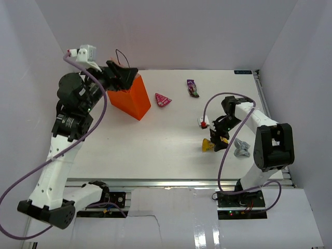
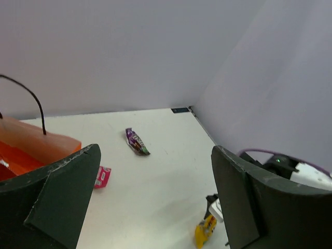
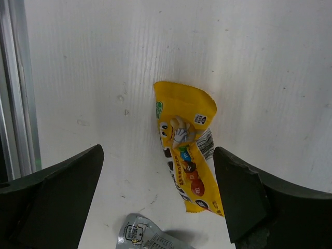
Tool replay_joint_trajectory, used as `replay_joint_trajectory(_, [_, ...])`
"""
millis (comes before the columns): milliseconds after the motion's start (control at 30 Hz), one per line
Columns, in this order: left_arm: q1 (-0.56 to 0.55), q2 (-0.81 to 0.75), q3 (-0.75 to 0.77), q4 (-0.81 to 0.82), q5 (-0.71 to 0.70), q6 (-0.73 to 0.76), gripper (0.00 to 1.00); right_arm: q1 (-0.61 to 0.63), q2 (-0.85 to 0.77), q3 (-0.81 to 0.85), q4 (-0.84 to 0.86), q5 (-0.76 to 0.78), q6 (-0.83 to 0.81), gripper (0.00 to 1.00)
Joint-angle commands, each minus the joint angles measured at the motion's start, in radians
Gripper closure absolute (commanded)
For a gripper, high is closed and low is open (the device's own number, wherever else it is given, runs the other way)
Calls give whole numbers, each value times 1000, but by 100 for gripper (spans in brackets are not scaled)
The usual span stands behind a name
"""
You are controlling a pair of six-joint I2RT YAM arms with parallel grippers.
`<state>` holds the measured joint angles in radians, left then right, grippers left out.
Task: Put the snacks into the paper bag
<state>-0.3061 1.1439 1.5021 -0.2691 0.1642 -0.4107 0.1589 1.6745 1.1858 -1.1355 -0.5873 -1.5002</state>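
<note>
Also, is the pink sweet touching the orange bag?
Apart. The top view shows a strip of bare white table between the pink sweet and the near side of the orange bag.

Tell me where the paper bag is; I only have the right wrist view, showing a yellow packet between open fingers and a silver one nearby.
Observer: The orange paper bag stands upright at the far left of the table, well away from the yellow packet.
Operator: Is the left arm busy?
Observer: The left gripper hangs by the bag's top, open and empty.
Operator: Any snacks besides my two?
Observer: A pink sweet lies right of the bag, a purple one farther right.
</note>
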Motion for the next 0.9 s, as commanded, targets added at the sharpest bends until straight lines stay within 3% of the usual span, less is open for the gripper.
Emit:
replay_joint_trajectory(0, [2, -116, -153, -36, 112, -16, 2, 65, -18, -46, 111, 162, -8, 8])
replay_joint_trajectory(233, [4, -387, -419, -79, 44, -108, 2, 99, 27, -124, 307, 302, 123, 1])
replay_joint_trajectory(400, [2, -538, -509, -104, -6, -155, 2, 99, 22, -193, 422, 362, 164, 27])
replay_joint_trajectory(467, [4, -578, -531, -122, -20, -171, 2, 99, 1, -204, 437, 347, 178, 41])
replay_joint_trajectory(567, [4, -607, -554, -137, -38, -192, 2, 99, -31, -193, 441, 281, 212, 53])
replay_joint_trajectory(700, [4, -650, -586, -151, -46, -217, 2, 99, -55, -100, 384, 120, 273, 63])
replay_joint_trajectory(867, [4, -691, -631, -183, -49, -238, 2, 122, -18, 168, 313, -135, 467, 72])
